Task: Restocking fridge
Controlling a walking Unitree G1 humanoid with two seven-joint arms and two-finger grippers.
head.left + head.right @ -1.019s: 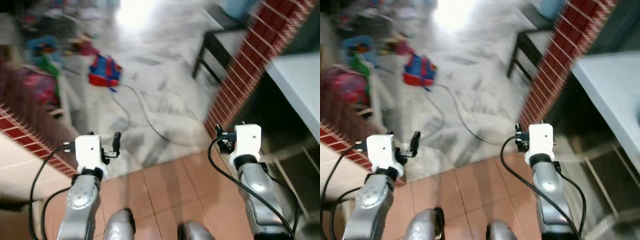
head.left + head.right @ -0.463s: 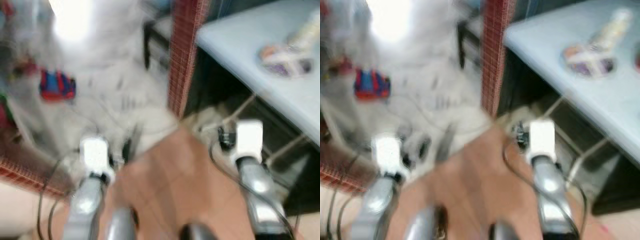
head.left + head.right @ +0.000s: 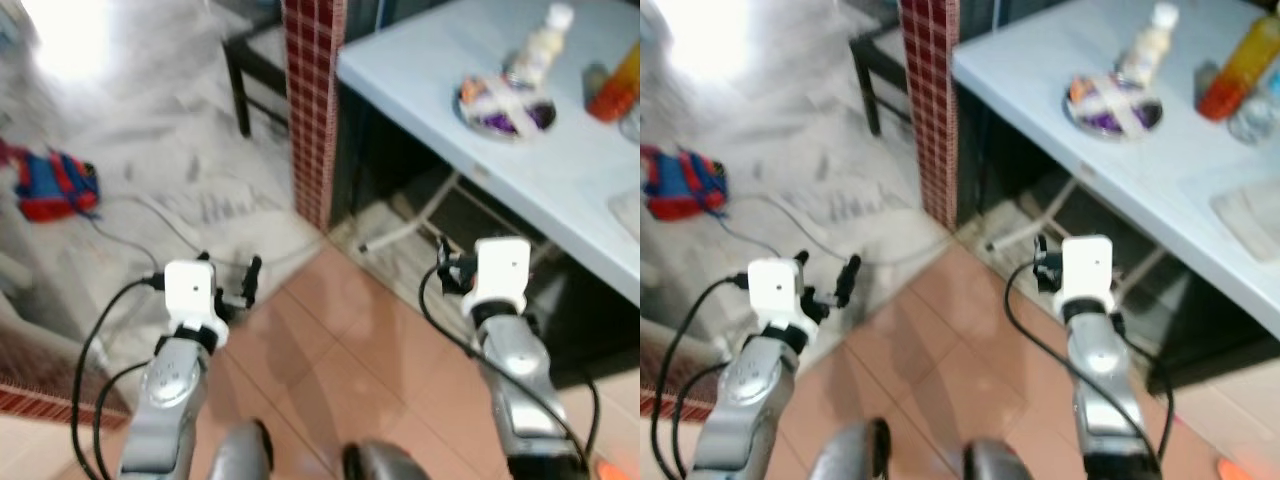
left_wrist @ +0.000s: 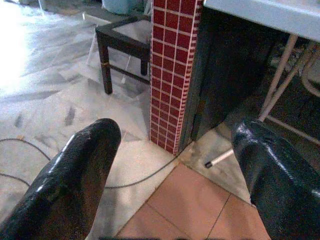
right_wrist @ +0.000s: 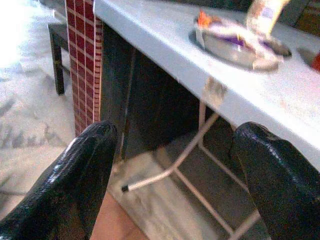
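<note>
The head views are soft with blur. The counter [image 3: 1160,170] runs off the right edge, and the orange bottle [image 3: 1238,68] on it is cut at the top. What lies on the plate [image 3: 1112,103] is too smeared to name. The right pincer [image 3: 446,272] shows to the left of its white wrist block.

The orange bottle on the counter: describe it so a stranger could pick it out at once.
Start at the pale blue counter that runs from the red-tiled pillar on the robot's right. Past the metal bowl and the white bottle, the orange bottle stands near the far end. It is the only orange, yellow-topped thing there.
</note>
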